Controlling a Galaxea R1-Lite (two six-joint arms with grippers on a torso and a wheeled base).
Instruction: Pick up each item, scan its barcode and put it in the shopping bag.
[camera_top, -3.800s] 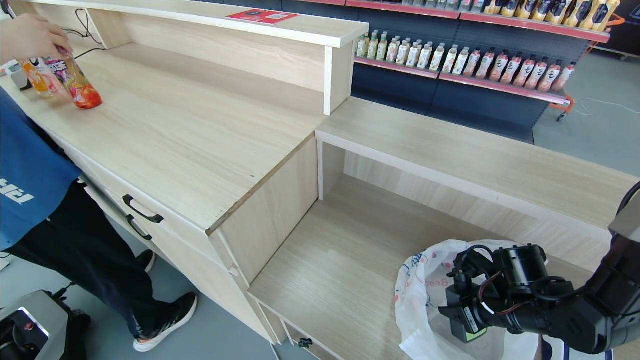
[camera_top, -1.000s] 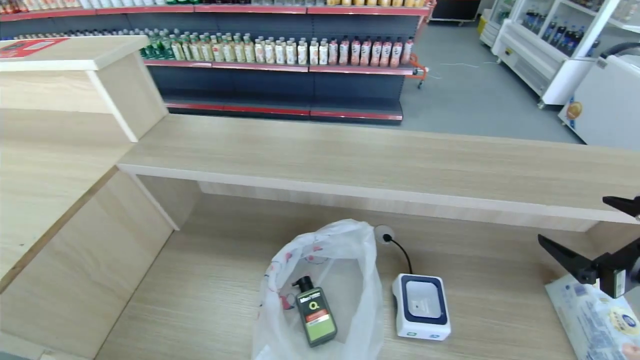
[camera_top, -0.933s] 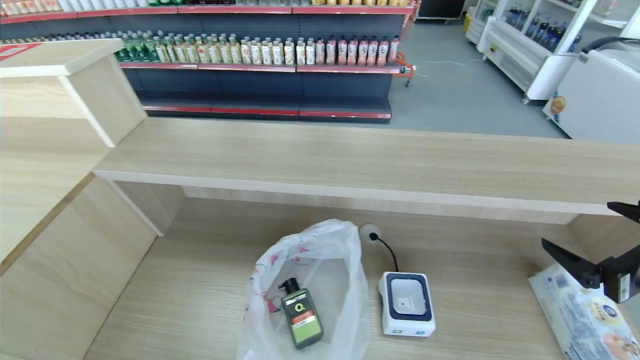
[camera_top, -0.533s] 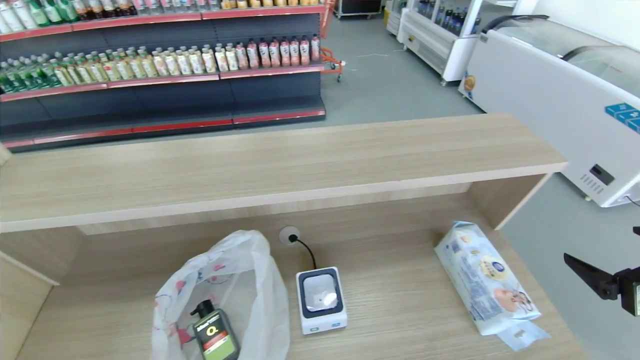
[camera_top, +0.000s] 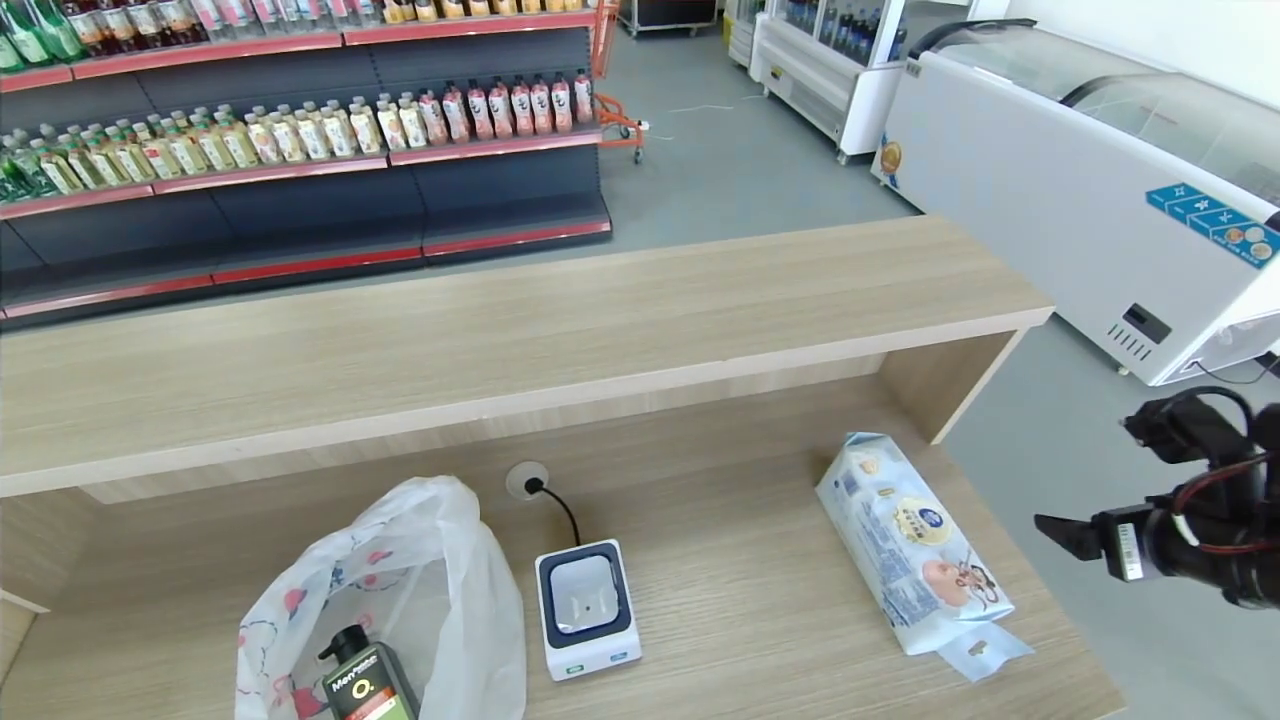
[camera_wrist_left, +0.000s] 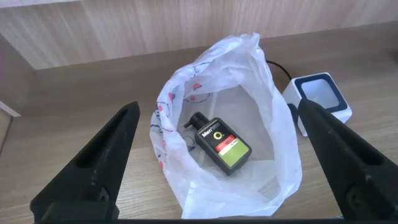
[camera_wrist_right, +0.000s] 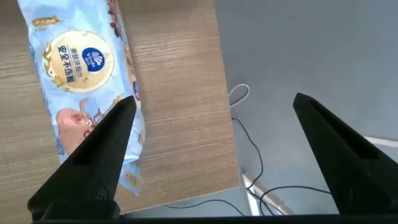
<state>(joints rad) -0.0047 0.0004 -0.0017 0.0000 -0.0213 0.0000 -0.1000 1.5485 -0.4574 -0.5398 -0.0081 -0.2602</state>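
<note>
Crinkled translucent bag (camera_top: 468, 600), boxy white scanner (camera_top: 587, 612)

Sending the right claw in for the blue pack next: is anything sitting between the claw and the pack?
Nothing visible. The right claw is open, out past the right end of the counter. The blue pack lies flat near that end, with only bare wood and open air between them.
</note>
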